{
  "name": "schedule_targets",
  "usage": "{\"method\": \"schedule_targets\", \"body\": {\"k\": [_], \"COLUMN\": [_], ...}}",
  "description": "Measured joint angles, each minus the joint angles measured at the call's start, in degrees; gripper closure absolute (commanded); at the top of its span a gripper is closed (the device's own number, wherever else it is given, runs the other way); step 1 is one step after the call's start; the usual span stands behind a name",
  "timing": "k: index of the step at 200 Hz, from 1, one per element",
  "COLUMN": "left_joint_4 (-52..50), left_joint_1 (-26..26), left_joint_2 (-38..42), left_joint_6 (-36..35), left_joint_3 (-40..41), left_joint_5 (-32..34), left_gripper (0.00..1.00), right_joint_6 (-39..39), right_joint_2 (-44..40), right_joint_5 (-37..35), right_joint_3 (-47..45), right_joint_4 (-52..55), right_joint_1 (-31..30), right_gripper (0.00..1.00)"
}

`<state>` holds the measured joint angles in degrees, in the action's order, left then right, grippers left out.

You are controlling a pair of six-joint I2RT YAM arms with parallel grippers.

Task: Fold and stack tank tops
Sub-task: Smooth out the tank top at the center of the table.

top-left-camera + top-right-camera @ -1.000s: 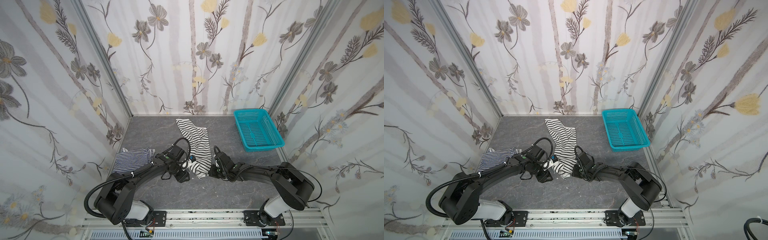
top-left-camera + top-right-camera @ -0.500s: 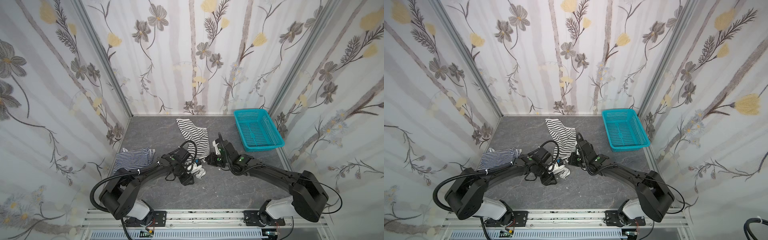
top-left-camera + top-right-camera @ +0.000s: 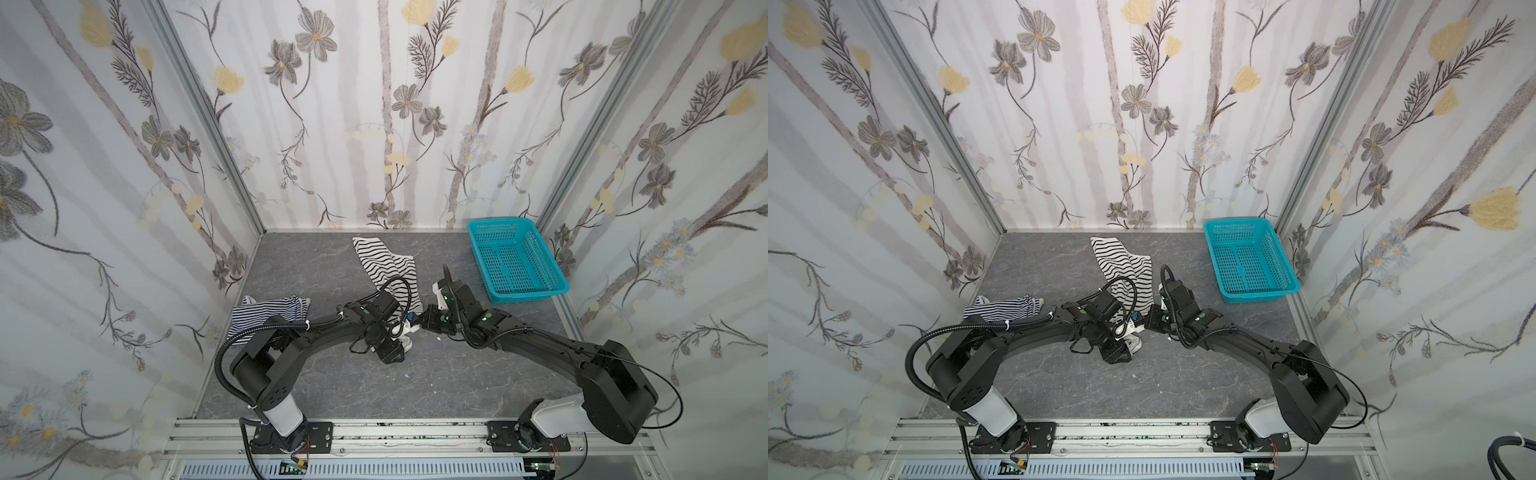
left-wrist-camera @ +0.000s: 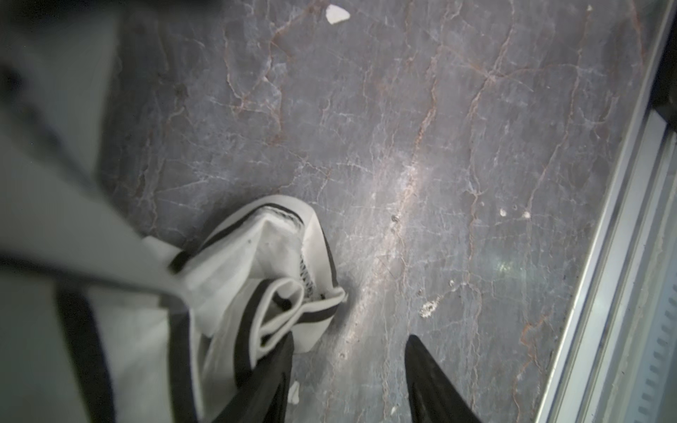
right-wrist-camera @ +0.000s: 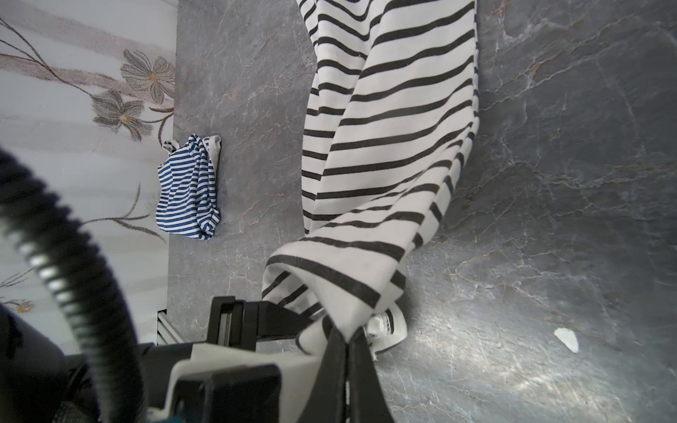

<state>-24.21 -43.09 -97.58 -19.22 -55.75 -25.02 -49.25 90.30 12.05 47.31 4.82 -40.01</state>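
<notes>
At table centre, toward the front, both arms meet at the near end of the white wide-striped tank top (image 3: 384, 266), which runs from the back middle of the grey table (image 3: 415, 382) down to them. The right gripper (image 5: 346, 337) is clenched on a bunched fold of that top, and the cloth is drawn from the pinch back toward the rest (the wrist view is clear on this). The left gripper (image 4: 350, 338) is released, jaws apart over bare table, with one finger (image 4: 271, 366) touching the top's rolled hem. The navy fine-striped tank top (image 3: 270, 309) lies folded by the left wall, well apart. A teal basket (image 3: 528, 293) sits back right. A small white scrap (image 5: 566, 338) lies near the right gripper.
</notes>
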Motion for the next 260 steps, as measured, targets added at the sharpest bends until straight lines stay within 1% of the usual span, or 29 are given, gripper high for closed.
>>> {"method": "schedule_targets", "body": {"k": [29,65,81,105,127,137,175,188,200,223,241,260], "left_joint_4": [0.09,0.48,0.90,1.75,2.34,3.41,6.40,6.16,3.45,0.07,-2.27,-5.01], "left_joint_1": [0.02,-0.46,-0.98,-1.77,-2.08,-2.08,-2.10,-2.21,-2.10,-1.03,1.40,5.60], "left_joint_2": [-4.59,-6.40,-6.64,-7.10,-7.56,-7.93,-8.37,-6.91,-4.37,4.20,12.04,20.00], "left_joint_6": [1.40,1.66,1.64,1.62,1.66,2.64,2.45,1.46,0.52,-2.75,-5.62,-8.83], "left_joint_3": [-2.97,-4.92,-5.14,-5.18,-5.46,-5.66,-6.12,-5.16,-3.76,-1.42,-0.74,-0.59], "left_joint_5": [1.62,3.63,5.25,8.15,10.27,11.17,12.41,13.00,14.19,14.73,15.30,16.00], "left_gripper": [0.49,0.50,0.53,0.62,0.75,0.80,0.99,1.00,1.00,1.00,1.00,1.00], "right_joint_6": [-0.20,-0.22,-0.37,-0.42,-0.61,-0.63,-0.63,-0.63,-0.59,0.28,1.77,3.41], "right_joint_2": [-0.72,-1.07,-1.07,-1.07,-1.07,-1.07,-1.27,-2.01,-2.86,-4.92,-6.21,-6.97], "right_joint_5": [-1.51,-3.93,-4.59,-5.16,-5.25,-4.52,-1.01,-0.22,0.31,1.49,2.67,3.48], "right_joint_3": [-1.07,-2.03,-2.29,-2.47,-2.62,-2.64,-3.04,-3.39,-3.43,-2.67,-0.66,2.29], "right_joint_4": [-0.11,-0.26,-0.13,-0.13,-0.11,0.28,-0.70,-0.68,-0.63,0.17,1.11,2.12], "right_joint_1": [0.28,0.39,0.39,0.50,0.59,0.55,0.83,1.79,3.04,6.73,10.08,13.03], "right_gripper": [0.99,0.99,1.00,1.00,1.00,1.00,1.00,1.00,1.00,1.00,1.00,1.00]}}
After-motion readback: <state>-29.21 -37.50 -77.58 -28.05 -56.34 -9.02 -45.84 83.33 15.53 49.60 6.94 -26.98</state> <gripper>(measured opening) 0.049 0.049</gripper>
